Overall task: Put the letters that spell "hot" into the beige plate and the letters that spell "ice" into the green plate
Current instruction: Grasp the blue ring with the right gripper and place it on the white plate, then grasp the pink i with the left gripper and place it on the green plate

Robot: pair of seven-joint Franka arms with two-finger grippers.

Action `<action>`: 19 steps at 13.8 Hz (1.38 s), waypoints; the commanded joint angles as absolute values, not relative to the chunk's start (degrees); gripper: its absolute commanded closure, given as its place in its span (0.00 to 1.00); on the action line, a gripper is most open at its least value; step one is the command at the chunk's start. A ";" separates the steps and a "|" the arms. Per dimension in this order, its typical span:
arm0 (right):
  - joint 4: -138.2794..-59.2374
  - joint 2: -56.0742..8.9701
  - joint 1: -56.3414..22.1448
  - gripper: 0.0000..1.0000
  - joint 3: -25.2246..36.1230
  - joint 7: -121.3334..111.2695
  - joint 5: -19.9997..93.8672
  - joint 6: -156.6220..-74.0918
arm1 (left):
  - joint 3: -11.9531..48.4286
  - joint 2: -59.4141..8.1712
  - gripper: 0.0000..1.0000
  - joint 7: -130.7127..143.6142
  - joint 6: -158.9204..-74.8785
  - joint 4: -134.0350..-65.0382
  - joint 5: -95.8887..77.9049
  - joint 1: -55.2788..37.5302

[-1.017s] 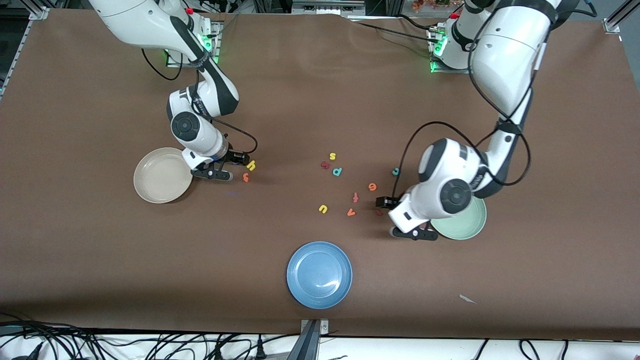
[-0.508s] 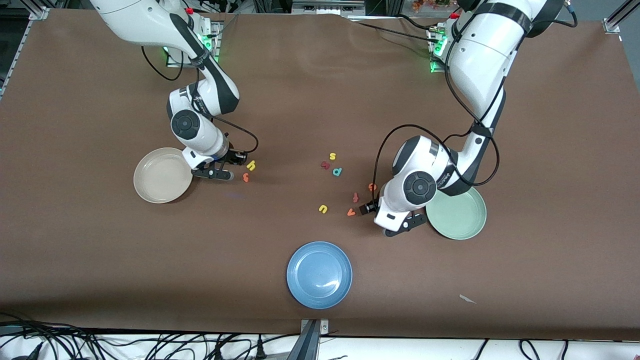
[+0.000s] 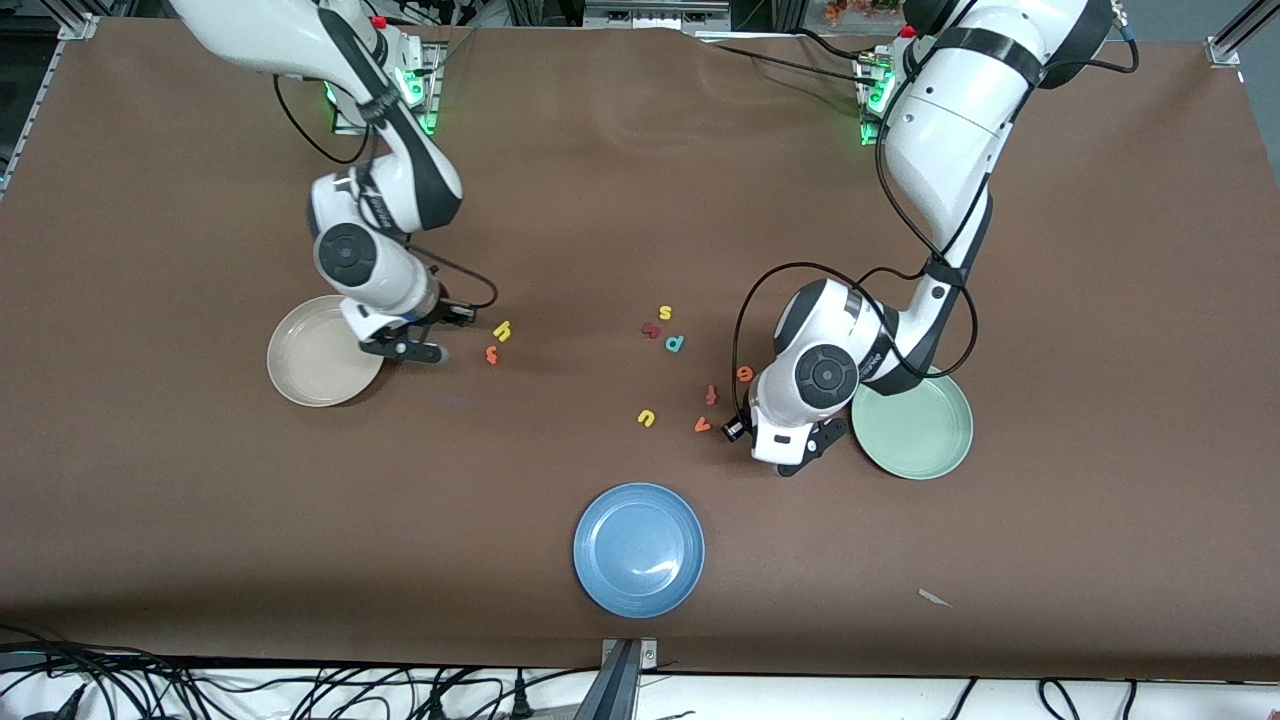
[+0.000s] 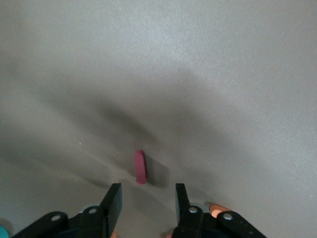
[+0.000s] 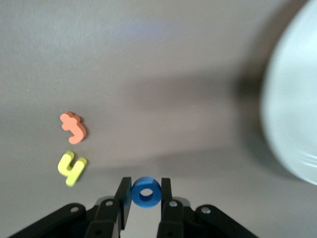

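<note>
A: Where's the blue "o" (image 5: 146, 193)?

B: Pinched between the right gripper's (image 5: 145, 198) fingers, beside the beige plate (image 3: 300, 375); "h" (image 5: 71, 168) and "t" (image 5: 74, 128) lie nearby on the table.

A: And the left gripper (image 4: 146, 204)?

B: Jaws apart, empty, the maroon "i" (image 4: 140, 166) just ahead of them. Straddle it squarely before closing; carry the "o" level over the plate.

Right gripper (image 5: 144, 194) stayed beside the yellow "h" (image 3: 502, 330) and orange "t" (image 3: 491, 354), its fingers (image 5: 124, 193) now clamped on the blue "o" (image 5: 146, 192), raised off the surface. Left arm swung away from over the green plate (image 3: 930, 445) toward the loose letters; left gripper (image 4: 146, 201) came down by the maroon "i" (image 4: 140, 166), fingers (image 4: 113, 201) narrowed, nothing between them yet. The teal "c" went out of sight under that arm.
</note>
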State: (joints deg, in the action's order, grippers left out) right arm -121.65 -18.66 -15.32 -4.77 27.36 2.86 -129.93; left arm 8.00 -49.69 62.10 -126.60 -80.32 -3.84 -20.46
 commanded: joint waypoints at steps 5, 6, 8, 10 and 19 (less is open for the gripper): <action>-113.90 -16.25 -15.21 0.83 12.10 3.39 3.52 -112.58 | 7.65 -50.36 0.61 63.99 -128.58 -80.95 -1.67 -21.01; -113.99 -17.65 -14.77 0.83 13.52 0.21 3.52 -113.11 | 7.56 -50.27 0.61 63.98 -128.67 -80.95 -1.58 -20.92; -114.43 -20.90 -14.07 0.82 15.46 -3.59 3.52 -116.43 | 7.38 -50.27 0.61 63.98 -128.76 -80.86 -1.58 -20.92; -115.22 -25.03 -11.96 0.82 15.82 -6.75 3.52 -121.96 | 6.77 -50.27 0.61 63.90 -129.02 -80.86 -1.41 -20.92; -114.79 -23.40 -11.51 0.02 15.47 -6.86 4.04 -119.99 | 6.68 -50.19 0.97 64.25 -129.02 -81.56 1.94 -20.91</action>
State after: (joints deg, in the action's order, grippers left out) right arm -114.97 -27.50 -11.28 15.78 -7.08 2.90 -123.73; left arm 6.91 -50.42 62.98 -128.42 -80.58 0.32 -20.49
